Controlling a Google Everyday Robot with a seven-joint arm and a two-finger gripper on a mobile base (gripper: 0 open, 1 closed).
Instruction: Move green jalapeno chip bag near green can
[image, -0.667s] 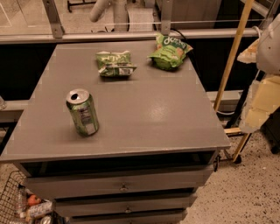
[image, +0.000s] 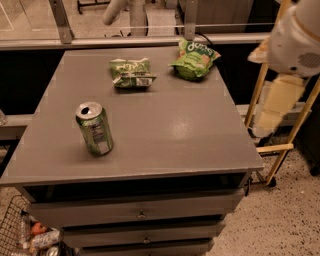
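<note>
A gray desk (image: 200, 145) carries three things: one can (image: 94, 128) and two chip bags. The can stands upright at the front left, its silver top opened. The jalapeno bag (image: 131, 73) lies flat at the rear centre, well apart from the can. The puffy bag (image: 194, 60) lies near it at the rear right, not touching. The pincer (image: 265, 122) hangs off the desk's right edge below the white arm (image: 295, 40); it is released.
</note>
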